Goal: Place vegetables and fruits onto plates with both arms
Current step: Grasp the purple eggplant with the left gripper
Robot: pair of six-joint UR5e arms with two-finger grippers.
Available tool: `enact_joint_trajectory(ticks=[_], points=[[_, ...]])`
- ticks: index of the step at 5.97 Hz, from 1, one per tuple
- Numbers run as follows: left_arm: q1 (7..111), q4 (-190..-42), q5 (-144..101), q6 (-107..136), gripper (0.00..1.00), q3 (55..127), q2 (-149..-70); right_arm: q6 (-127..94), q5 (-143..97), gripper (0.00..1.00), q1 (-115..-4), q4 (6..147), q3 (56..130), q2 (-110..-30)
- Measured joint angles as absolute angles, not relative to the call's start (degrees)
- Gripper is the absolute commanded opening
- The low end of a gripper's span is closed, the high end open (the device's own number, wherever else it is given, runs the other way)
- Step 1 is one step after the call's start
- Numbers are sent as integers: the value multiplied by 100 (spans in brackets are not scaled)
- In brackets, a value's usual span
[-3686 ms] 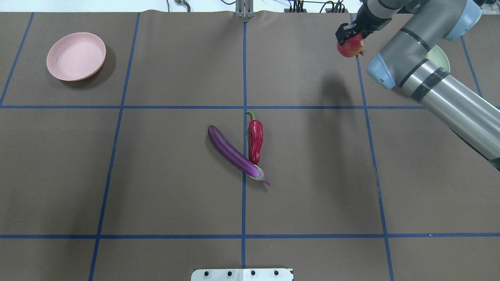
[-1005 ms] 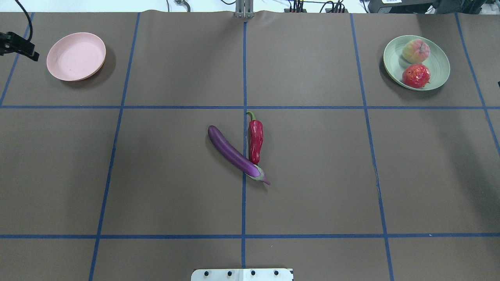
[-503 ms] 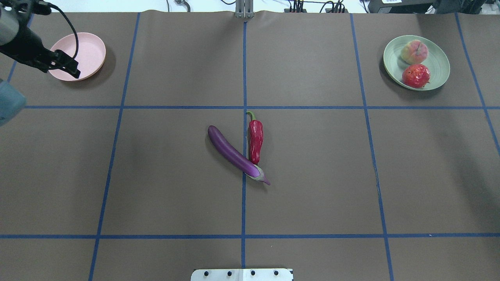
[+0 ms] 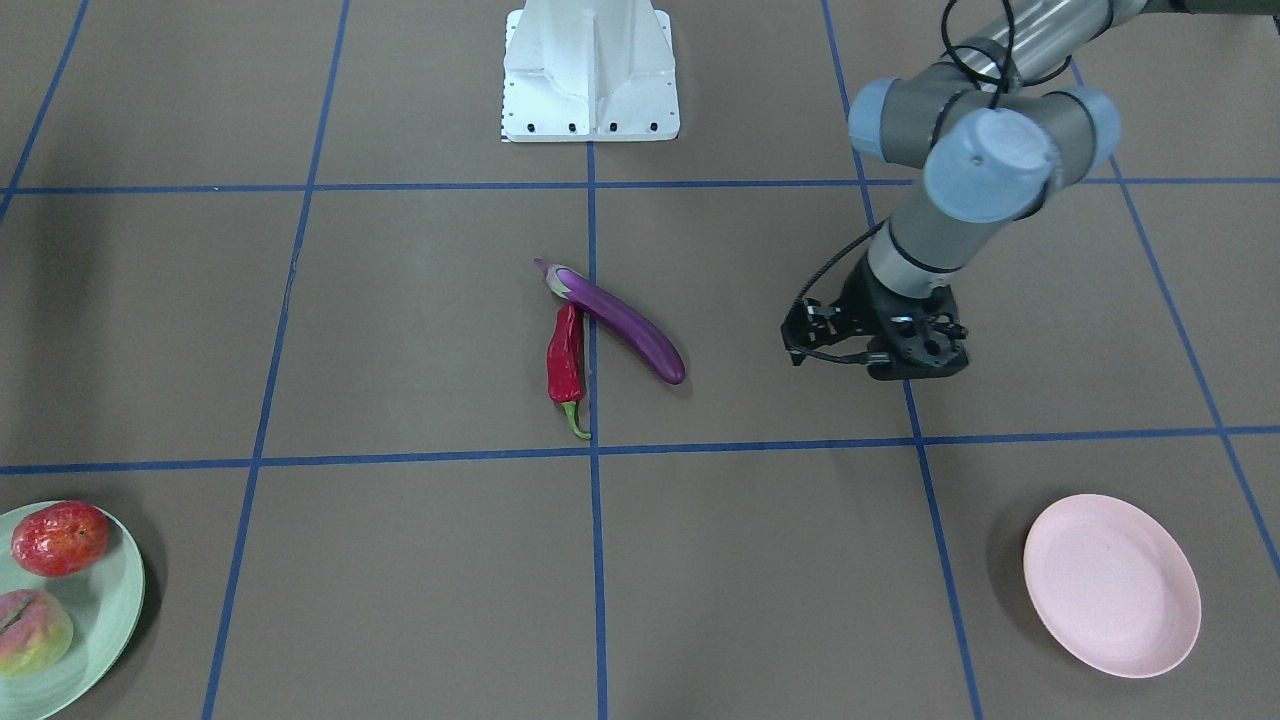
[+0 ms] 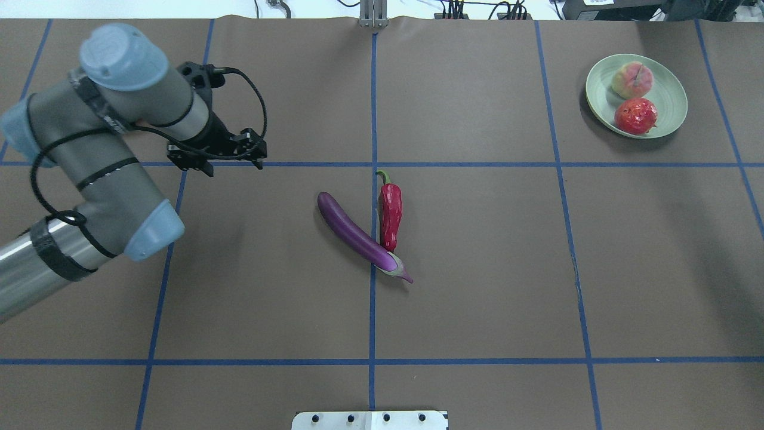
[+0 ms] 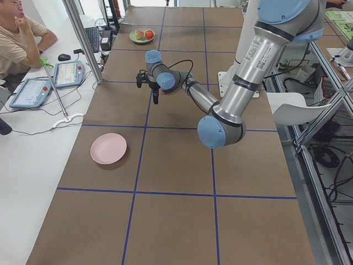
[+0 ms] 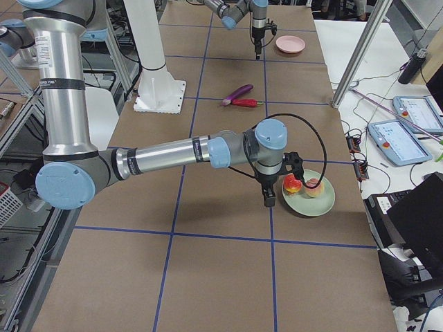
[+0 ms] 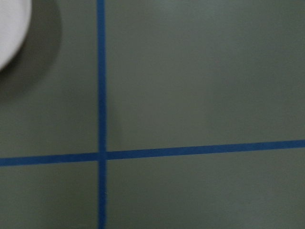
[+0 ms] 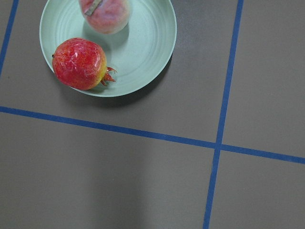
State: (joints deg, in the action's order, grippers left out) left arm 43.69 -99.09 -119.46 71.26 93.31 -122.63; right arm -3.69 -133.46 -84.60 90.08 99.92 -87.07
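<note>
Left gripper (image 5: 209,167) is hanging above a crossing of the blue tape lines (image 5: 477,164), fingers pointing down; they are wide apart. Bare brown table (image 5: 477,269) is lying between it and the vegetables to its right, well apart. Pink plate (image 4: 1110,585) is sitting far-left of this gripper, close to the table's far edge. Eggplant (image 5: 355,236) is lying at mid-table, long axis running diagonally, blunt end pointing far-left, pale stem cap pointing near-right. Chili pepper (image 5: 390,215) is lying just right of it, long axis running near to far, green stem pointing far, red tip touching the eggplant beside its cap; the two are forming a narrow V opening toward the far side. Right gripper (image 7: 266,197) is showing only from the right side, hanging beside the mint plate (image 5: 668,98) on the robot's side; its jaws are wide open. That plate is sitting far-right, holding the peach (image 5: 634,79) farther and the red fruit (image 5: 636,115) nearer, side by side.
</note>
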Motion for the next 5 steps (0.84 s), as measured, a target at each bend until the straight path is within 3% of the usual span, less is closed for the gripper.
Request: enact_joint_trajectory(ticks=[4, 5], points=[[3450, -9901, -11159, 10028, 99, 8251, -13404, -387, -13349, 100, -8455, 9009, 10000, -8710], [3293, -9898, -11073, 10138, 51, 7927, -13614, -395, -13350, 100, -8455, 9009, 10001, -8710]])
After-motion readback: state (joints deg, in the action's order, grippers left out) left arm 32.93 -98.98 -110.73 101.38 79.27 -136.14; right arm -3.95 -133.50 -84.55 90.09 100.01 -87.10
